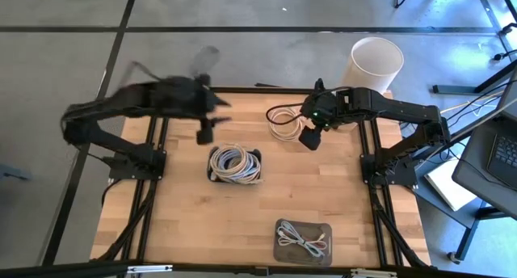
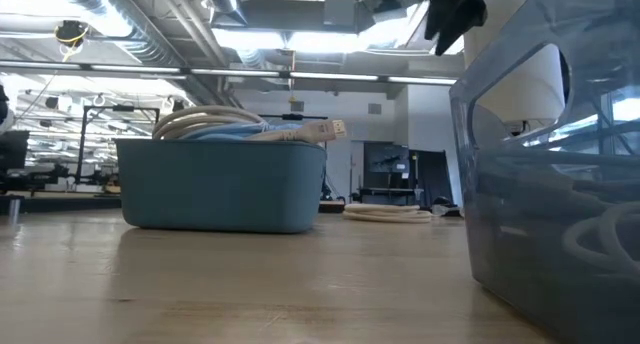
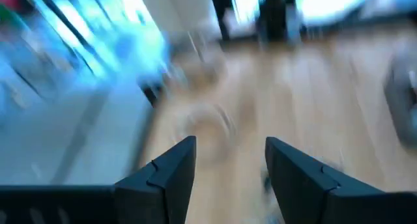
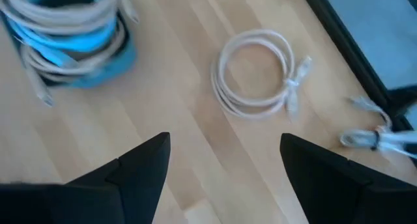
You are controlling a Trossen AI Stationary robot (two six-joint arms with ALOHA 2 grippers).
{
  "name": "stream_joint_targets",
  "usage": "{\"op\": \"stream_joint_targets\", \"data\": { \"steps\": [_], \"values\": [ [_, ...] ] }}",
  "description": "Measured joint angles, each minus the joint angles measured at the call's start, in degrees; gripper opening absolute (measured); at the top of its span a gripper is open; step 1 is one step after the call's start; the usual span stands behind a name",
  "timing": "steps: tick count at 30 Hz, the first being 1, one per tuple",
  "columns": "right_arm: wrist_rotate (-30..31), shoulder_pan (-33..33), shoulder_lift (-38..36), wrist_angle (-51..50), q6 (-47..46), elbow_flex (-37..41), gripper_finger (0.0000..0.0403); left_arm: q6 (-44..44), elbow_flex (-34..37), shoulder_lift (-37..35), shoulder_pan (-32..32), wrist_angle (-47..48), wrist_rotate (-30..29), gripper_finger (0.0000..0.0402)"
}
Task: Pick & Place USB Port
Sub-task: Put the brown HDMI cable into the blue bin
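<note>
High view: the open right gripper (image 1: 309, 138) is held just beside a coiled cable (image 1: 282, 121). The left gripper (image 1: 204, 134), open and empty, is held near the blue bin (image 1: 212, 174).

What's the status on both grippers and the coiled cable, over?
Left gripper open, empty, above the blue bin of coiled cables. Right gripper open, empty, beside the loose white coiled cable on the wooden table. Nothing blocking the cable.

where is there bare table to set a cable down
Bare wood: the near left corner, left of the grey tray, and the stretch between the blue bin and that tray. Crowded at the far edge, around the loose cable coil and both hands.
</note>
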State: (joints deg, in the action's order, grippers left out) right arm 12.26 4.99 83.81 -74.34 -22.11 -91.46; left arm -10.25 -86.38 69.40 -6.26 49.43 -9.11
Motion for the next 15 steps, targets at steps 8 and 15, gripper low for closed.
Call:
{"op": "stream_joint_targets", "data": {
  "steps": [8, 15],
  "values": [
    [-2.44, -1.18, 4.64, 8.78, 6.99, 0.00, 0.0296, -8.04, -1.85, -11.05, 0.00, -17.43, 0.45, 0.0179],
    [-2.05, 0.82, 17.09, 9.32, 21.44, 0.00, 0.0296, -9.17, -1.81, -13.76, 0.00, -18.77, 1.21, 0.0179]
  ]
}}
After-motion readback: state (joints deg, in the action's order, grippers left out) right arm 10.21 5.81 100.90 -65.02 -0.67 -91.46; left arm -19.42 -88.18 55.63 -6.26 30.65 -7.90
